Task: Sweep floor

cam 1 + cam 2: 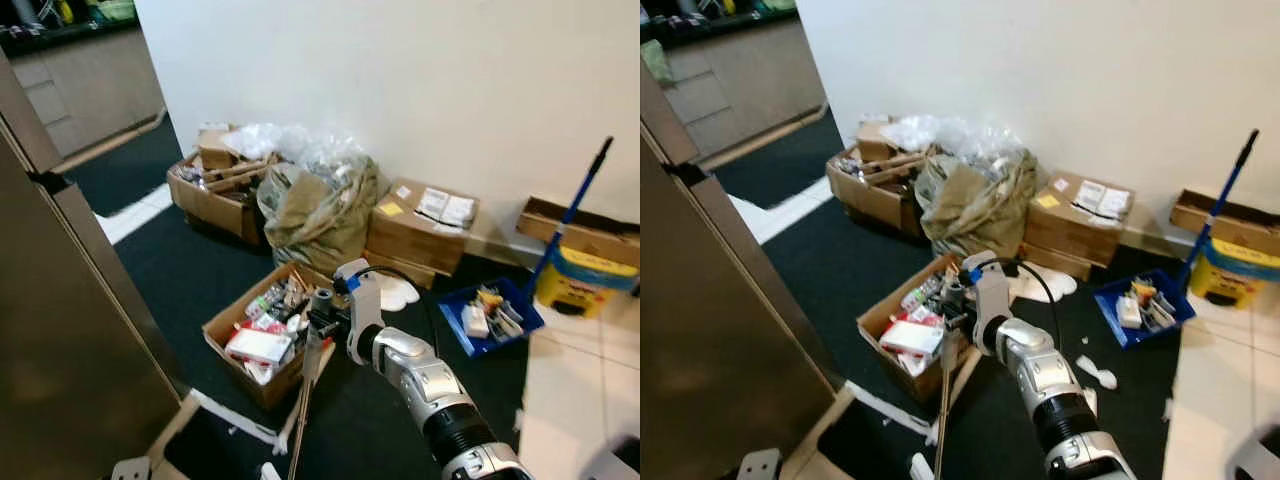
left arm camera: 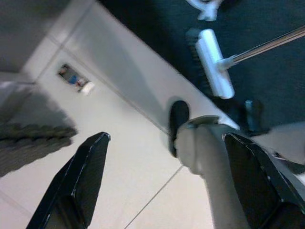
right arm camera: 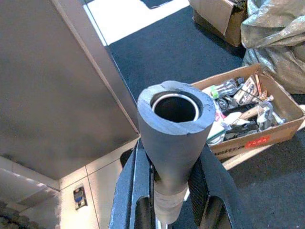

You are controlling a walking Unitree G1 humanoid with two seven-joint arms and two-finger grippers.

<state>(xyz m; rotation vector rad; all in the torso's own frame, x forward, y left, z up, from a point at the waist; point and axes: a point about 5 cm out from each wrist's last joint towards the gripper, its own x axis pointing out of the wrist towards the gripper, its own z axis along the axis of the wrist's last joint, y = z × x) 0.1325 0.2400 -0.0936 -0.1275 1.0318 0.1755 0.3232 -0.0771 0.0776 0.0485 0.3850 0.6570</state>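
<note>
Now — broom gripped over dark carpet.
Right gripper (image 3: 169, 191) pinches the grey foam-sleeved broom handle (image 3: 174, 129) beside an open cardboard box (image 1: 262, 340); left gripper (image 2: 167, 186) hangs spread.

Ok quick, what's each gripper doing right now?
Left gripper: open, holding nothing.
Right gripper: shut on the broom handle.

1. Head stereo pair looked forward and down from standing height at the open cardboard box (image 1: 262, 335) and white wall (image 1: 400, 80).
2. Right wrist view faced down, close, sharing that box.
3. Left wrist view faced the tiled floor (image 2: 119, 157).
</note>
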